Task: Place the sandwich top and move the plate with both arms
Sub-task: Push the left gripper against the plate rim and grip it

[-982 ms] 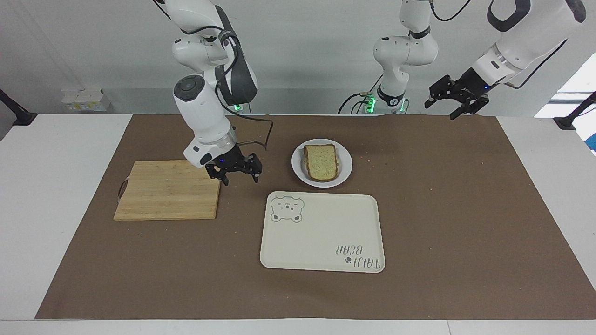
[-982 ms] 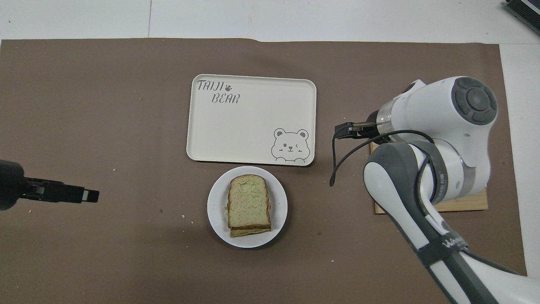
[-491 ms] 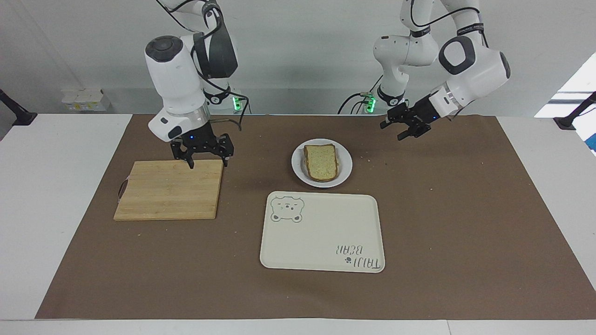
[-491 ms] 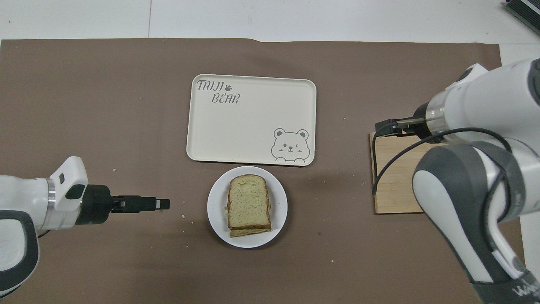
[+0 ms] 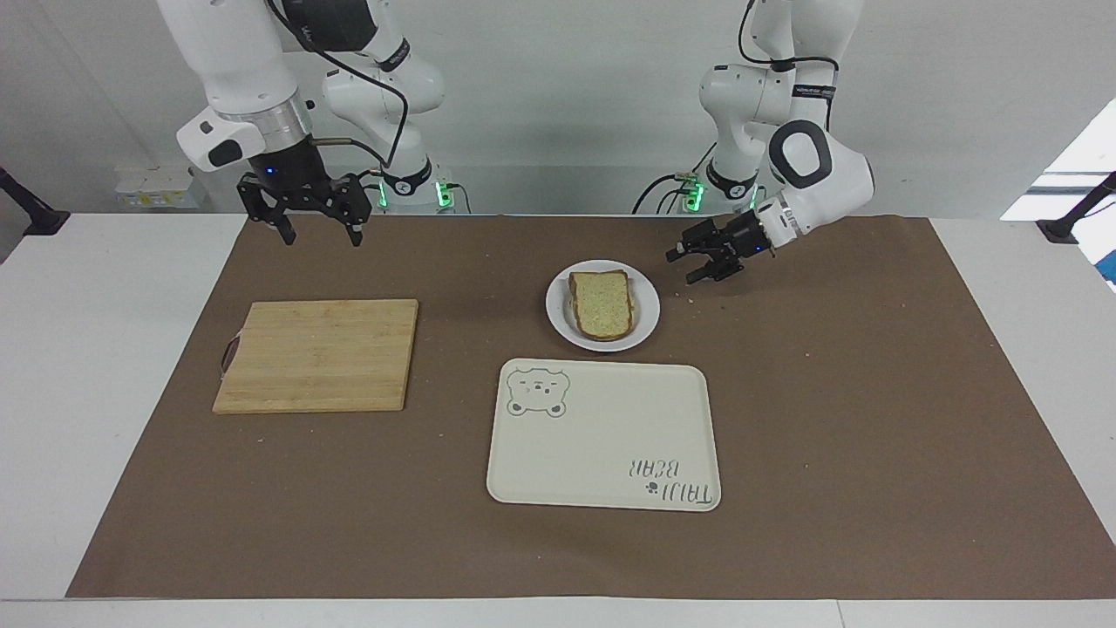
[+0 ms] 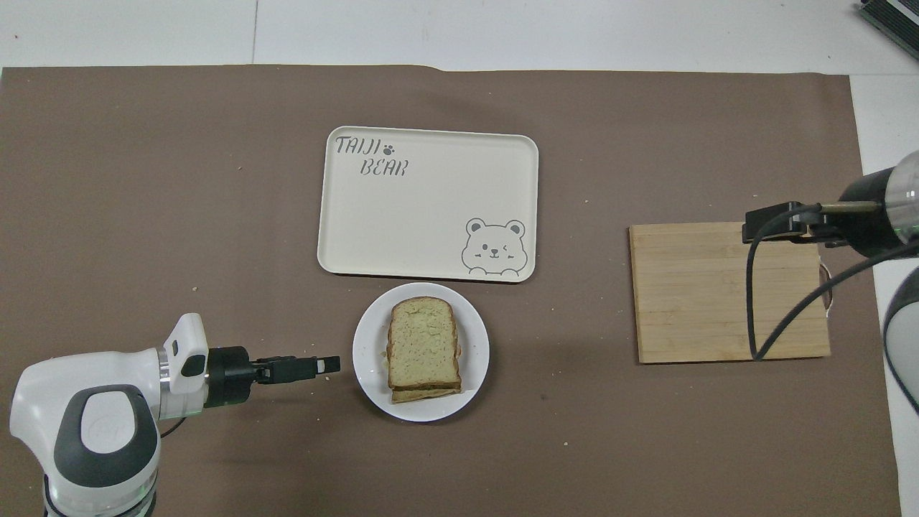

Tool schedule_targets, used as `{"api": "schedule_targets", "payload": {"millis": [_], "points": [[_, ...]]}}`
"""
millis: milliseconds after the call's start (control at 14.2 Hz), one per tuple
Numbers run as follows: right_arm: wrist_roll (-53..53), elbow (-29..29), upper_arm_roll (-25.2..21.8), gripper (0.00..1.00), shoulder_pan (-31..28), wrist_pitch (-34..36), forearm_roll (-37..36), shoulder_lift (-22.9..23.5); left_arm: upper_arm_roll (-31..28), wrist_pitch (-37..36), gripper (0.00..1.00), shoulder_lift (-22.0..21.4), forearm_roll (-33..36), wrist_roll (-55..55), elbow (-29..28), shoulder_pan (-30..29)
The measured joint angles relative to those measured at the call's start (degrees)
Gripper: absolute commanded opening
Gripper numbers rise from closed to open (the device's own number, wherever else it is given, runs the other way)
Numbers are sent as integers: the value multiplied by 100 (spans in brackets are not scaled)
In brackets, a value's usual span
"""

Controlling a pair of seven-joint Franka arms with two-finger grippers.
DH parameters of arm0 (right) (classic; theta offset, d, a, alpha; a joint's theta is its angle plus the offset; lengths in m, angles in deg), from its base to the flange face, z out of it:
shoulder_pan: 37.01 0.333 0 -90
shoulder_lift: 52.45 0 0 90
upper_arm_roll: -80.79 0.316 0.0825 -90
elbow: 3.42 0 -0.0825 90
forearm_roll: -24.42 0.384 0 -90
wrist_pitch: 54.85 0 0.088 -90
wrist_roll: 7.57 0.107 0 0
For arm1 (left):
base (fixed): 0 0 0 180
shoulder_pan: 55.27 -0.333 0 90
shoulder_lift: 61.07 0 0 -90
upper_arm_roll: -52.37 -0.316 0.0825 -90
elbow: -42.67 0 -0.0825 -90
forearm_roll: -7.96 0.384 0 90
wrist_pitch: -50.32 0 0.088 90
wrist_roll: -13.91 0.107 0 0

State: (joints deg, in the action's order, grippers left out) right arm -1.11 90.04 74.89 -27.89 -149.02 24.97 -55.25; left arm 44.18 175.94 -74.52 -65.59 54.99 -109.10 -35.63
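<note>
- A white table (image 5: 105, 366) is covered across most of its width by a brown paper mat (image 5: 872, 419); bare white strips are left at both ends.
- A small round white plate (image 5: 645, 324) is set on the mat near its centre.
- A cream rectangular tray (image 5: 602, 453) with a bear drawing is laid at 6 o'clock of the plate in the facing view, just beside it without touching.
- A wooden cutting board (image 5: 318, 353) is placed at about 9 o'clock of the plate, well apart, toward the right arm's end.
- Small crumbs (image 5: 693, 301) are scattered on the mat around the plate.
</note>
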Motion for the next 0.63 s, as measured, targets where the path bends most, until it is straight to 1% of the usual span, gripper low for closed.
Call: {"api": "schedule_targets", "payload": {"millis": [70, 211, 351, 421, 561, 632], "points": [[-134, -5, 1, 100, -84, 3, 0, 2, -1, 3, 76, 126, -298, 241, -26, 45], [-330, 10, -2, 100, -265, 16, 2, 10, -1, 5, 76, 320, -810, 628, -63, 113], [-383, 18, -1, 100, -317, 20, 3, 11, 1, 2, 76, 507, -1288, 1101, -133, 119], [-383, 11, 7, 100, -316, 20, 3, 11, 2, -32, 76, 657, -1596, 1462, -179, 120], [-390, -60, 14, 100, -316, 29, 0, 4, 6, -203, 75, 1089, -2174, 2250, -238, 126], [-422, -94, 13, 100, -316, 63, -36, -6, 5, -273, 75, 1253, -2295, 2432, -232, 126]]}}
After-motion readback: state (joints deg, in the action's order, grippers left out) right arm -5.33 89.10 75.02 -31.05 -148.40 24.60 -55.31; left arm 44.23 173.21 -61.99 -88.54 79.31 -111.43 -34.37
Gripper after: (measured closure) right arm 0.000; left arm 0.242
